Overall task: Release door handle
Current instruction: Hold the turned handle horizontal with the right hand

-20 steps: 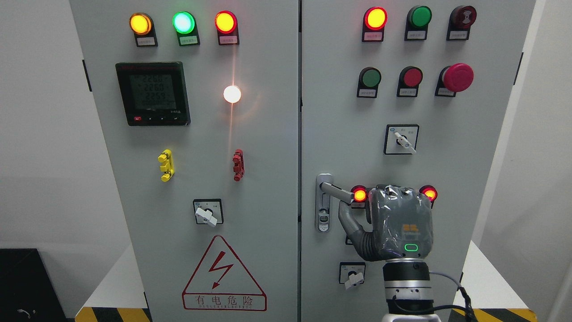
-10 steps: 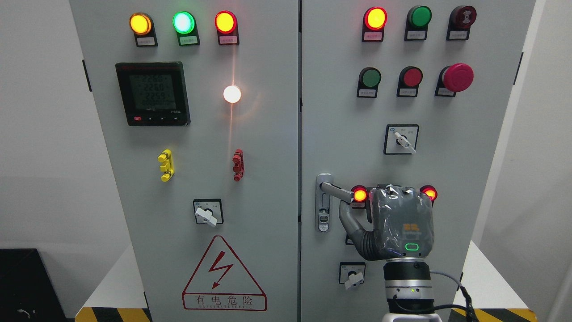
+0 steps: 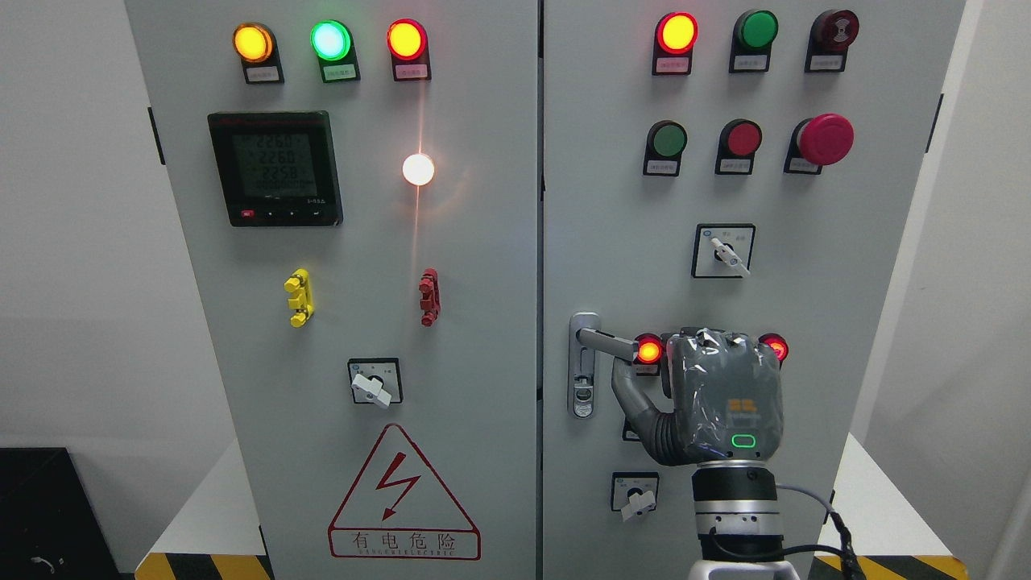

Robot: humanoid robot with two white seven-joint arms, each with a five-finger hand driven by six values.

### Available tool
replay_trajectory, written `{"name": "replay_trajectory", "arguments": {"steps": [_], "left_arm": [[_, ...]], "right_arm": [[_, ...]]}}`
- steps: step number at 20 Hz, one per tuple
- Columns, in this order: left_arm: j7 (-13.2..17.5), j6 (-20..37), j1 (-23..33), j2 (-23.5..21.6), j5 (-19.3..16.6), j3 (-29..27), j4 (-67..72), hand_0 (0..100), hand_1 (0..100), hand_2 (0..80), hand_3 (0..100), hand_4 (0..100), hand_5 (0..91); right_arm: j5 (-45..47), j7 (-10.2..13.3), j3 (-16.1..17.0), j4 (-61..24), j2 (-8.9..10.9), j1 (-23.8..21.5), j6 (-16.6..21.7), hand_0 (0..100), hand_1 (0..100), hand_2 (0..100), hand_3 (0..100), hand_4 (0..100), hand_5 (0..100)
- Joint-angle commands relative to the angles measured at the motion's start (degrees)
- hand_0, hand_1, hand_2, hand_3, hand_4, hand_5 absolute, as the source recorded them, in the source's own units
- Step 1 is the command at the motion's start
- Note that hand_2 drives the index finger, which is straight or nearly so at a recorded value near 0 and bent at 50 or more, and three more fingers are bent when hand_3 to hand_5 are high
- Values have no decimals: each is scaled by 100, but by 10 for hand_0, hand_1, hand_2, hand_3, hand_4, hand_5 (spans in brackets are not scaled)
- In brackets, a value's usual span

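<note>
The metal door handle (image 3: 602,341) sits on the left edge of the right cabinet door (image 3: 612,242), above its key plate (image 3: 583,395). Its lever points right and slopes slightly down. My right hand (image 3: 709,399), grey and wrapped in clear film, rises from the bottom edge with its back toward the camera. It stands just right of the lever's free end, and its left side reaches up to the underside of the lever. The palm side is hidden. My left arm does not show.
The two-door grey cabinet carries lit indicator lamps, push buttons, a red emergency stop (image 3: 826,138), rotary switches (image 3: 725,251) and a meter (image 3: 275,167). Two red lamps (image 3: 648,350) glow beside my hand. A small switch (image 3: 636,493) sits below it.
The lever has risen a little toward level. My right hand has shifted slightly up.
</note>
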State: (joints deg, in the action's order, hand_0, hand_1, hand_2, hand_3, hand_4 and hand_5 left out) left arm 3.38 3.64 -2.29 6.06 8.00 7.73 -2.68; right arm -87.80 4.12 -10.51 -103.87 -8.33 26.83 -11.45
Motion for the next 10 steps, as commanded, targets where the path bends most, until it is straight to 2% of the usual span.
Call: {"name": "replay_trajectory", "arguments": {"steps": [1, 10], "left_arm": [[5, -4, 0, 0, -1, 0, -4, 120, 556, 0, 0, 0, 0], [5, -4, 0, 0, -1, 0, 5, 120, 556, 0, 0, 0, 0]], "right_arm": [[9, 9, 5, -2, -2, -2, -7, 470, 388, 1000, 1000, 1000, 1000], [26, 27, -4, -19, 7, -81, 11, 473, 385, 1000, 1000, 1000, 1000]]}}
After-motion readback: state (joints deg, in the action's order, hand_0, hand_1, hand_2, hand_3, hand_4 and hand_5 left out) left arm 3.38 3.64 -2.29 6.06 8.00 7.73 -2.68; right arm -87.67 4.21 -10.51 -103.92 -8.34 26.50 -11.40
